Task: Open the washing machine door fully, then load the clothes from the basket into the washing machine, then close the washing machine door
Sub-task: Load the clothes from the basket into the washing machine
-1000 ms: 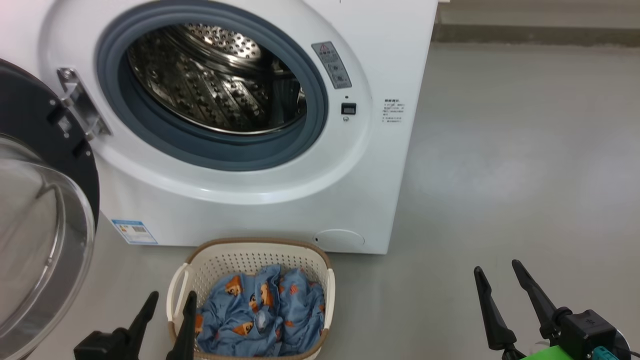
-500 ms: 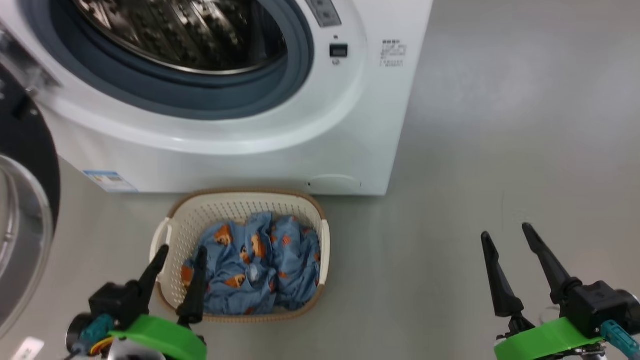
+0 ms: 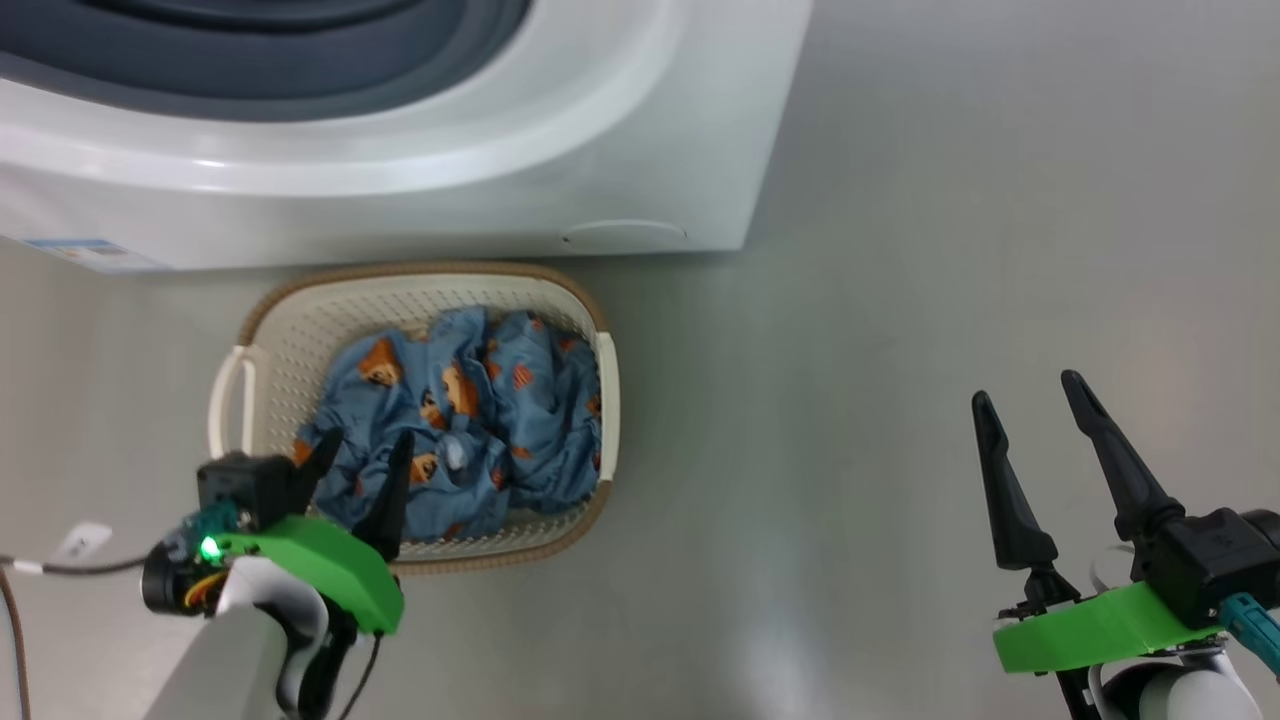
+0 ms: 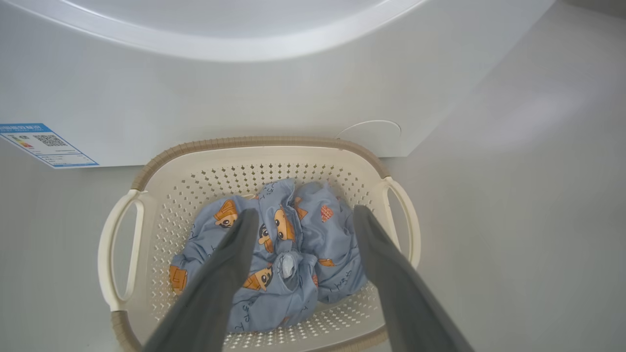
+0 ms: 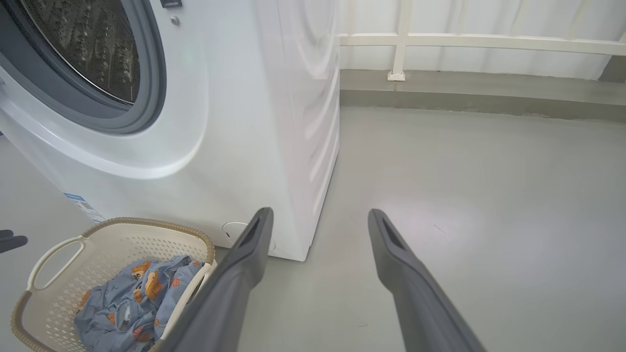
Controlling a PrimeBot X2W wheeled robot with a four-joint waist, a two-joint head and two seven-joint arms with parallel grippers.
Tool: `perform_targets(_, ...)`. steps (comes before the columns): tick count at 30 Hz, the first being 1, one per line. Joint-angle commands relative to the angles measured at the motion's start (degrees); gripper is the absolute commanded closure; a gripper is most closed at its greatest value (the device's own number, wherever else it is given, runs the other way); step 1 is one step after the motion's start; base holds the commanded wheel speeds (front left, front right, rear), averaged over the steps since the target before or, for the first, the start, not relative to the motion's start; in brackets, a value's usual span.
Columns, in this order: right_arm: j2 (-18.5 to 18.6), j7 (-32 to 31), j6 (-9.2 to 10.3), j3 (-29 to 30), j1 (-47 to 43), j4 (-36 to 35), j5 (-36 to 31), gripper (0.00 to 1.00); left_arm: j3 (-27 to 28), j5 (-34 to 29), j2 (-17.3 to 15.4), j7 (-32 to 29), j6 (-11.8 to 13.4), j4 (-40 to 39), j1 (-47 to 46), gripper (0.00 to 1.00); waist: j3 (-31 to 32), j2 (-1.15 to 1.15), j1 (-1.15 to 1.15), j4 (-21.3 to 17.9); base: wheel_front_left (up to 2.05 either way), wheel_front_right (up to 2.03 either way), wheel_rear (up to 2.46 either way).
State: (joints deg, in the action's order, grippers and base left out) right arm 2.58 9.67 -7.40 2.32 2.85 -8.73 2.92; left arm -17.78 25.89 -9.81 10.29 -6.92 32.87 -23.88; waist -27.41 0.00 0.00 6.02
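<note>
Grey floor [image 3: 900, 300]; basket [image 3: 300, 330] holds clothes [image 3: 480, 400]; left claw [image 3: 367, 437], right claw [image 3: 1025, 387] both spread, empty.

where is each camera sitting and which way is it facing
Head view: on the head, tilted steeply down at the floor, the basket of clothes and the base of the washing machine; left gripper by the basket, right gripper over bare floor, both open.
Left wrist view: on the left wrist, looking down between its own fingers into the basket.
Right wrist view: on the right wrist, looking forward past its fingers at the machine's corner, floor and a railing.
Shared: all three show basket, clothes and washing machine.
</note>
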Motion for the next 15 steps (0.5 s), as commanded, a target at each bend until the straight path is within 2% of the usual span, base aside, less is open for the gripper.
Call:
perform_targets(1, 0.3, 0.4, -0.09, -1.8, 1.1, -1.7, -0.3, 0.0, 1.4, 1.2, -1.5, -0.4, -0.3, 2.1, -2.9, 0.0, -5.1, 0.0, 0.0, -3.2, 0.0, 0.0, 0.0)
perform_targets(6, 0.3, 0.9, -0.09, -2.2, 1.7, -1.9, -0.2, 0.0, -0.4, 5.6, -1.7, -3.4, -0.5, 8.4, -7.6, 0.0, -7.8, 0.0, 0.0, -4.6, 0.0, 0.0, 0.0)
perform_targets(15, 0.3, 1.7, -0.09, -2.1, 2.8, -2.8, -0.1, 0.0, -7.7, 12.6, -5.6, -6.8, -0.6, 18.2, -16.6, 0.0, -14.4, 0.0, 0.0, -7.0, 0.0, 0.0, 0.0)
